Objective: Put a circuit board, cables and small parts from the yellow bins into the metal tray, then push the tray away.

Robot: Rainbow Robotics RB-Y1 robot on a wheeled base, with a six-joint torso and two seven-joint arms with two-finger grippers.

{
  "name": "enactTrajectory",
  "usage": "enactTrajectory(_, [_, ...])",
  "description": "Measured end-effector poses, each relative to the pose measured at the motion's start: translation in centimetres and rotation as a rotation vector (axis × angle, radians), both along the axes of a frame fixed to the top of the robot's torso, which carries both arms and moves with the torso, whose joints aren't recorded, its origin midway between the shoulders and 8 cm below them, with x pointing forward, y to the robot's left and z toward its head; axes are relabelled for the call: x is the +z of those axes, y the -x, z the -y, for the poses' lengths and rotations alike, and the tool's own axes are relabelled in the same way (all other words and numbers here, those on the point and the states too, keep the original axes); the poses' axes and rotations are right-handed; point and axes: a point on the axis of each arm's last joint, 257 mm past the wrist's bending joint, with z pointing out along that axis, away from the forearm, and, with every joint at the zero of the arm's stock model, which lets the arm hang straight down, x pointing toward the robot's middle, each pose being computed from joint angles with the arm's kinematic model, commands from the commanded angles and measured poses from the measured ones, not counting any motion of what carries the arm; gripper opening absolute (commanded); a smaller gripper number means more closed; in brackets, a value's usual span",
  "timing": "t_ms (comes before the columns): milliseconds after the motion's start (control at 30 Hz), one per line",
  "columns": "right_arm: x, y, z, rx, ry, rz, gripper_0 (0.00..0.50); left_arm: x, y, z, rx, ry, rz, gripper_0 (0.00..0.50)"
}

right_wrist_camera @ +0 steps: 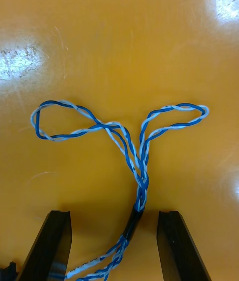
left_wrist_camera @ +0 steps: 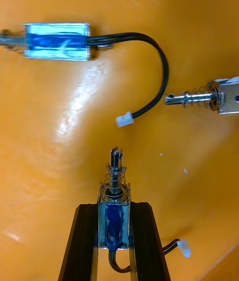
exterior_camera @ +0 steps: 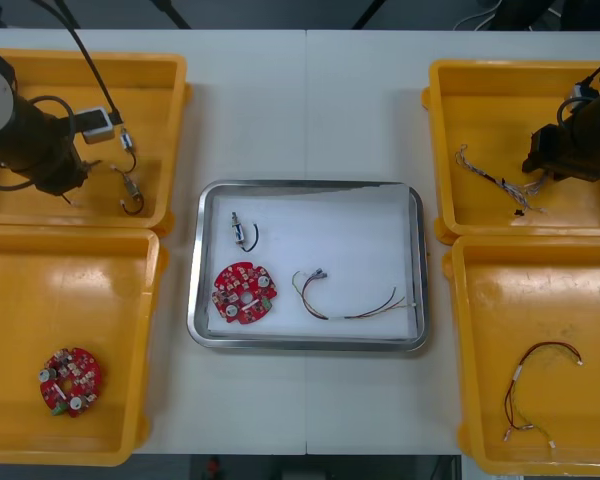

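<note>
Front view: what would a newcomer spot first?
The metal tray at the centre, white inside, holds a round red circuit board. The left hand is shut on a small metal part in the far left yellow bin; the right hand stands open astride a twisted blue and white cable in the far right yellow bin.

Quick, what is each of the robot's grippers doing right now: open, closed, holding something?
Left gripper: jaws closed on a small metal part.
Right gripper: jaws open, a blue and white cable lying between them.
</note>
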Motion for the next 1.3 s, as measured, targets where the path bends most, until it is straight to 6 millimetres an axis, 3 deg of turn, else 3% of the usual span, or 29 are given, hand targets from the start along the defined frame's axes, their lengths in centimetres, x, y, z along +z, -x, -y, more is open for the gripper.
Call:
enactTrajectory(167, [-0.1, 0.1, 0.3, 0.001, 0.016, -0.004, 0.483, 3.4, -0.4, -0.6, 0.051, 0.047, 0.0, 0.0])
enactTrajectory(200, [-0.1, 0.1, 0.4, 0.001, 0.018, -0.005, 0.367, 4.2, -0.4, -0.7, 0.061, 0.063, 0.002, 0.0])
enactTrajectory(233, [-0.1, 0.1, 0.4, 0.001, 0.02, -0.005, 0.218, 4.9, -0.5, -0.7, 0.071, 0.08, 0.006, 0.0])
enactTrajectory(333, [-0.2, 0.2, 0.6, 0.0, 0.025, -0.007, 0.061, 6.6, -0.4, -0.8, 0.09, 0.117, 0.005, 0.0])
enactTrajectory(433, [-0.2, 0.2, 0.6, -0.001, 0.025, -0.008, 0.0, 7.6, -0.1, -0.8, 0.096, 0.132, -0.005, 0.0])
enactTrajectory(667, [-0.2, 0.2, 0.7, 0.001, 0.033, -0.009, 0.0, 9.3, 1.0, -0.1, 0.146, 0.189, -0.043, 0.0])
enactTrajectory(833, [0.4, 0.3, 1.4, 0.068, 0.152, -0.034, 0.0, 10.6, 1.8, 0.1, 0.328, 0.304, -0.07, 0.0])
enactTrajectory(1067, [4.5, -0.8, -0.5, 0.265, 0.298, -0.01, 0.0, 12.1, 3.3, -0.3, 0.562, 0.361, -0.095, 0.0])
enactTrajectory(1200, [6.3, 0.1, -1.0, 0.457, 0.365, -0.029, 0.0, 13.2, 4.1, -0.5, 0.59, 0.287, -0.069, 0.0])
enactTrajectory(1300, [8.1, 0.8, -1.6, 0.495, 0.344, -0.032, 0.0, 14.0, 4.5, -0.1, 0.627, 0.287, -0.041, 0.0])
